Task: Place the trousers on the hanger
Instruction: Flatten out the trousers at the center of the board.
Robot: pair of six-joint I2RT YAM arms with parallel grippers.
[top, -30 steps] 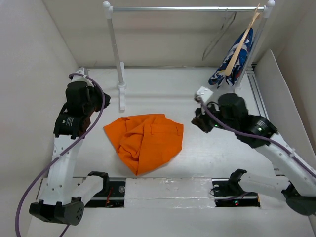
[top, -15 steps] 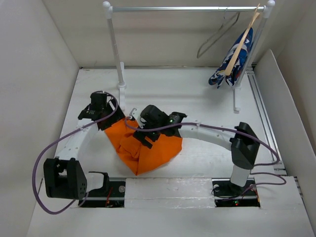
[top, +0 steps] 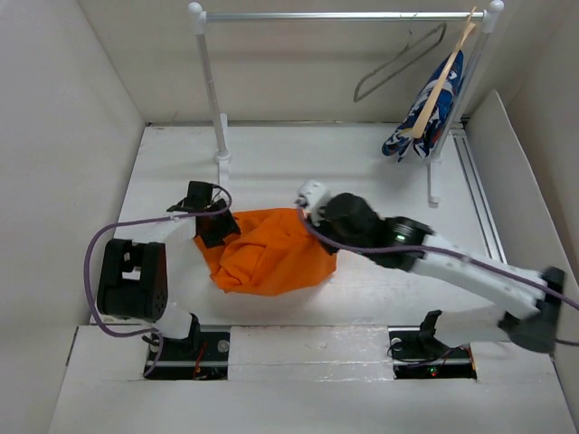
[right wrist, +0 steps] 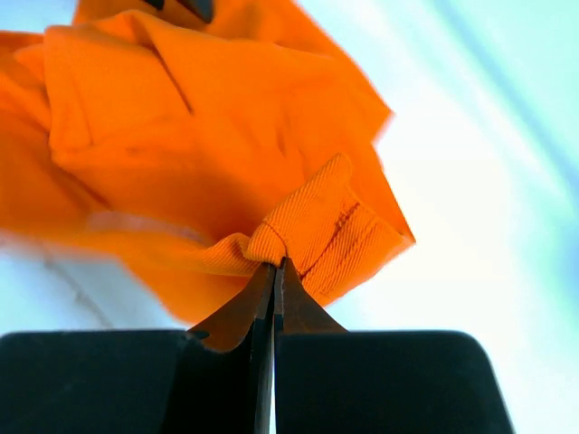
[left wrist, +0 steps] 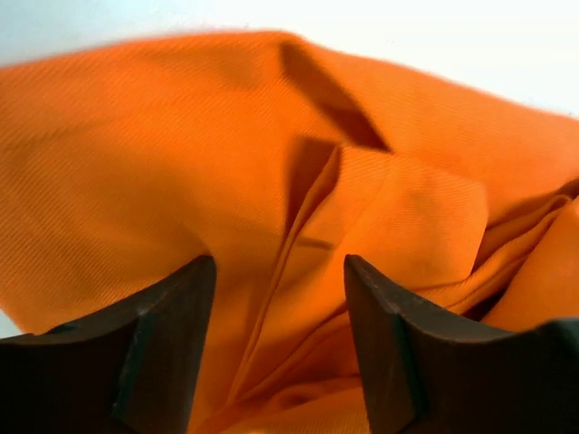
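Observation:
The orange trousers (top: 271, 260) lie crumpled on the white table between the two arms. My left gripper (top: 219, 231) is at their left edge; in the left wrist view it (left wrist: 279, 267) is open, with its dark fingers (left wrist: 163, 334) on either side of folded orange cloth (left wrist: 380, 208). My right gripper (top: 324, 231) is at the trousers' upper right edge; in the right wrist view it (right wrist: 276, 262) is shut on a stitched fold of the trousers (right wrist: 317, 217). The grey wire hanger (top: 398, 59) hangs on the rail at the back right.
A white clothes rail (top: 344, 15) on two posts (top: 213, 90) stands at the back. A wooden hanger (top: 443, 77) with a blue patterned garment (top: 430, 113) hangs at its right end. White walls close in left, right and behind.
Both arms came down from the sides onto the trousers. The right gripper has closed on their edge and the cloth has shifted and bunched up. The wire hanger has swung on the rail.

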